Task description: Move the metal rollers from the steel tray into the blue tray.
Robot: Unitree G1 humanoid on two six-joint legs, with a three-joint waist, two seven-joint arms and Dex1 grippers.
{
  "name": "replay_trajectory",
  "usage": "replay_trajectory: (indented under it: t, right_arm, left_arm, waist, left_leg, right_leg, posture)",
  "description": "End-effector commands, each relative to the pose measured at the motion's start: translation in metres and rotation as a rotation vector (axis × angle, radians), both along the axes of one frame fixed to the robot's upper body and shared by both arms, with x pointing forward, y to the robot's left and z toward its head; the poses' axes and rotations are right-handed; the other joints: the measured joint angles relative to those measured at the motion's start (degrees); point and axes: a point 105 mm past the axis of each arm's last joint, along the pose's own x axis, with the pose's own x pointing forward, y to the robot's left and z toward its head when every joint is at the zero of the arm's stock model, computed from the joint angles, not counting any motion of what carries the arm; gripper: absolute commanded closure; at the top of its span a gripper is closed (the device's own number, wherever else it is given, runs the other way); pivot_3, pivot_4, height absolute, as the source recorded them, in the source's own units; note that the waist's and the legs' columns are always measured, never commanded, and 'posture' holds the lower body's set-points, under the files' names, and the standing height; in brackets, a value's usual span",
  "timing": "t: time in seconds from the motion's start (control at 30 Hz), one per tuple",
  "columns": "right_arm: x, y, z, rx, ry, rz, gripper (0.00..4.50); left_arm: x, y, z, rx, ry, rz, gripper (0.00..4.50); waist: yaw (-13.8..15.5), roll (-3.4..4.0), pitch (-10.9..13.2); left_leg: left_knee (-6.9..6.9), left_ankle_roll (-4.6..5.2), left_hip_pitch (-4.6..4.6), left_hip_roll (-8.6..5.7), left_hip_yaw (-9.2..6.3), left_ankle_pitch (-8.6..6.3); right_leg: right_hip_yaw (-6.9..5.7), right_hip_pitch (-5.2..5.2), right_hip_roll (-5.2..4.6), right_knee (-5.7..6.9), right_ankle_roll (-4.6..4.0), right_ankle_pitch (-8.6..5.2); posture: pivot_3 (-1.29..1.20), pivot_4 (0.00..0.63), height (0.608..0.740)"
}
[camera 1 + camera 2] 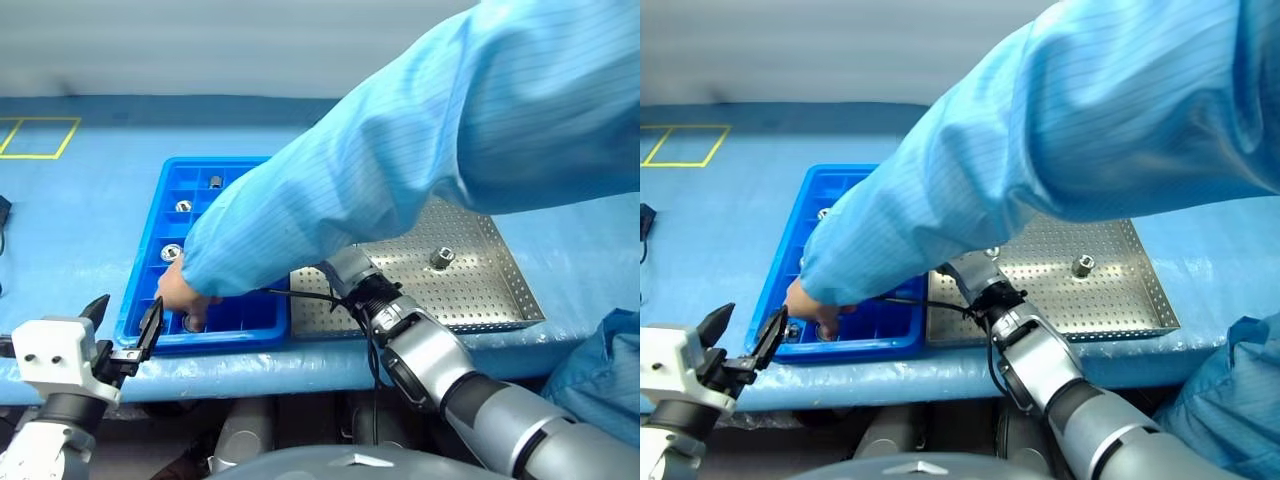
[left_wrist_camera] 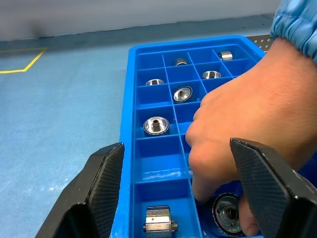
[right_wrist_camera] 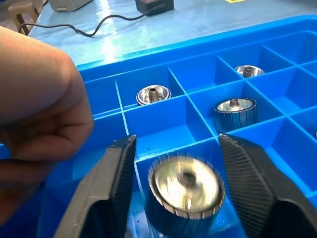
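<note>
While over blue tray (image 3: 198, 44):
Right gripper (image 3: 178, 186): parted, roller (image 3: 185, 191) between, blurred (likely dropping).
Left gripper (image 2: 183, 188): open, empty.
Person's hand (image 2: 242, 134): reaching into compartment.

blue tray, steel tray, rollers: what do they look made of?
Blue tray: looks like moulded plastic, glossy, with uniform colour and straight compartment walls.
Steel tray: grey sheet metal, matte, with a regular hole pattern and folded low rims.
Rollers: likely machined steel or aluminium, with a bright mirror-like face, ribbed side and dark centre hole; the alloy can't be told.
</note>
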Motion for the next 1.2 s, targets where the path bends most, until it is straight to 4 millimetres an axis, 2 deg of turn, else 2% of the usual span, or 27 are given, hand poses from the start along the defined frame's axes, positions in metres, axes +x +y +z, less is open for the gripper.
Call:
replay_trajectory:
  t: [0.03,0.13,0.27,0.37,0.57,0.67,0.77,0.97,1.1,1.2]
  right_arm:
    - [-0.007,0.019,0.021,0.079,-0.054,0.025,0.92]
    - [-0.004,0.014,0.029,0.116,-0.070,-0.003,0.92]
    - [0.000,-0.007,0.037,0.134,-0.108,-0.050,0.92]
    - [0.006,-0.033,0.039,0.127,-0.140,-0.133,0.92]
    - [0.017,-0.099,0.047,0.075,-0.181,-0.389,0.92]
    - [0.006,-0.132,0.044,-0.006,-0.198,-0.454,0.92]
    - [-0.010,-0.152,0.037,-0.083,-0.204,-0.489,0.92]
    - [-0.034,-0.170,0.026,-0.136,-0.174,-0.534,0.92]
    - [-0.037,-0.176,0.019,-0.104,-0.121,-0.583,0.92]
    - [-0.032,-0.180,0.014,-0.094,-0.102,-0.629,0.92]
  left_arm:
    - [0.000,-0.005,0.008,0.016,-0.022,-0.019,0.78]
    - [0.003,-0.008,0.008,0.009,-0.022,-0.033,0.78]
    - [0.011,-0.016,0.010,-0.016,-0.040,-0.088,0.78]
    - [0.021,-0.023,0.009,-0.033,-0.047,-0.141,0.78]
    - [0.053,-0.044,0.005,-0.065,-0.046,-0.291,0.78]
    - [0.076,-0.059,0.000,-0.062,-0.022,-0.376,0.78]
    - [0.097,-0.067,-0.006,-0.067,0.001,-0.431,0.78]
    - [0.129,-0.080,-0.012,-0.070,0.043,-0.538,0.78]
    - [0.145,-0.094,-0.018,-0.040,0.081,-0.602,0.78]
    - [0.157,-0.098,-0.023,-0.022,0.093,-0.595,0.78]
  waist:
    - [0.0,0.02,0.0]
    - [0.0,0.01,0.0]
    - [0.0,0.01,0.0]
    - [0.2,0.04,0.0]
    - [-0.9,0.16,0.1]
    - [-1.6,0.20,0.0]
    - [-3.2,0.27,0.0]
    - [-8.1,0.27,0.0]
    - [-10.6,0.26,0.0]
    - [-12.6,0.26,0.0]
  left_leg:
    - [0.01,-0.01,-0.01,0.00,-0.01,0.01]
    - [0.00,-0.03,-0.05,0.00,-0.03,0.02]
    - [-0.06,-0.04,-0.08,-0.01,-0.10,0.01]
    - [-0.06,-0.08,-0.11,-0.04,-0.19,0.01]
    - [0.05,-0.22,-0.12,-0.13,-0.20,0.10]
    - [0.05,-0.26,-0.09,-0.12,-0.22,0.13]
    - [0.03,-0.25,-0.09,-0.12,-0.23,0.13]
    - [0.04,-0.24,-0.08,-0.12,-0.14,0.12]
    - [0.14,-0.24,-0.10,-0.12,-0.14,0.12]
    - [0.18,-0.23,-0.09,-0.15,-0.08,0.12]
  right_leg:
    - [-0.02,0.00,0.00,0.00,0.00,0.00]
    - [-0.03,-0.02,0.00,0.00,0.00,0.00]
    - [-0.10,-0.04,0.00,0.00,-0.08,-0.04]
    - [-0.15,-0.01,-0.01,0.01,-0.27,0.02]
    - [-0.13,0.01,-0.07,0.07,-0.21,0.06]
    - [-0.13,0.03,-0.01,0.11,-0.20,0.08]
    - [-0.08,0.04,0.01,0.12,-0.27,0.13]
    - [0.08,0.00,0.06,0.09,0.17,0.39]
    - [0.16,0.03,0.11,0.09,0.41,0.27]
    - [0.32,0.03,0.10,0.09,0.45,0.29]
  posture:
    - [0.31,0.150,0.740]
    - [0.30,0.150,0.740]
    - [0.26,0.150,0.740]
    - [0.21,0.150,0.740]
    - [0.07,0.150,0.740]
    - [-0.01,0.150,0.740]
    - [-0.10,0.150,0.740]
    - [-0.22,0.150,0.740]
    - [-0.28,0.150,0.740]
    - [-0.29,0.150,0.740]
